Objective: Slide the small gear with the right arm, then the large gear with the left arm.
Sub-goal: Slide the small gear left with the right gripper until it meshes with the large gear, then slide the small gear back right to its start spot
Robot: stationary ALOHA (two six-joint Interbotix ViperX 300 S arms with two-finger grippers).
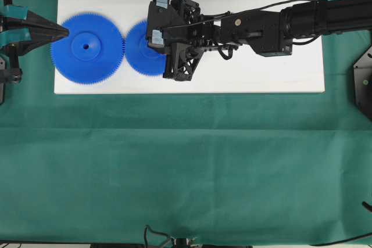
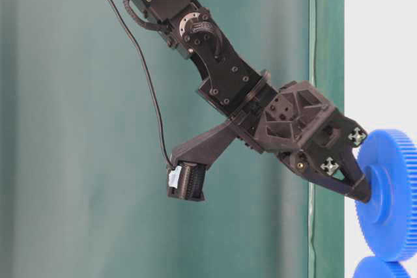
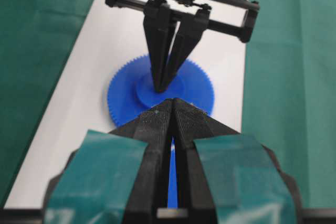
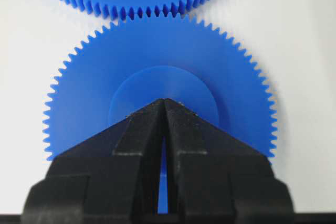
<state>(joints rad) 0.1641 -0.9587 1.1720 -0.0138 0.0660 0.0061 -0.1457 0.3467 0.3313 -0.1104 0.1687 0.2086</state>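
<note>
Downward pressure from the closed, empty right pincer [image 4: 164, 100] on the small gear [image 4: 157, 77] hub needed holding while sliding.

Matt blue plastic small gear [image 4: 157, 72] w/ fine teeth, smooth white board [image 1: 261, 74], green cloth [image 1: 186, 166]

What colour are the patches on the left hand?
Teal patches on the black left hand, clearest in the left wrist view.
</note>
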